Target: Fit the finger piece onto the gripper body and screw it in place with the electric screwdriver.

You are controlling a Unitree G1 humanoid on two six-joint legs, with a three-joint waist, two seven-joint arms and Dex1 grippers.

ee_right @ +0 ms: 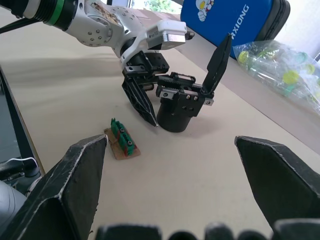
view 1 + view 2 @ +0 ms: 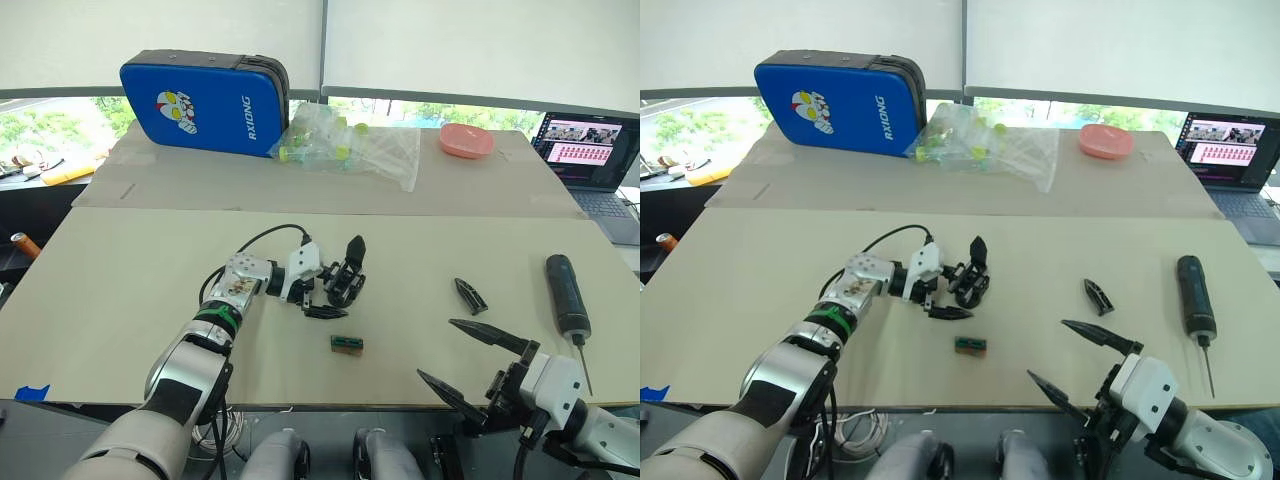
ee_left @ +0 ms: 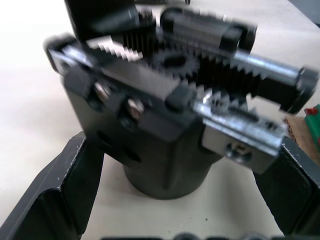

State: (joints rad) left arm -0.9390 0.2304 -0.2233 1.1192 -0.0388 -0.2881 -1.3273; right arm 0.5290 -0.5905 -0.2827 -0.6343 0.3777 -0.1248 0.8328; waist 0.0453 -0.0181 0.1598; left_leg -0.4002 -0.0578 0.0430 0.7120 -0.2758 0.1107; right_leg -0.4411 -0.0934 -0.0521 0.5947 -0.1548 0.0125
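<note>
**About to grip the gripper body at mid-table**

Standing upright on the table (image 2: 120, 260), the gripper body (image 2: 345, 283) sat between the left gripper (image 2: 335, 285) fingers, which were about to close on its sides. The finger piece (image 2: 469, 295) lay well apart to the right, the electric screwdriver (image 2: 568, 300) beyond it. A small green block (image 2: 347, 343) lay just in front. The right gripper (image 2: 470, 365) hovered near the table edge, spread wide and empty.
</note>
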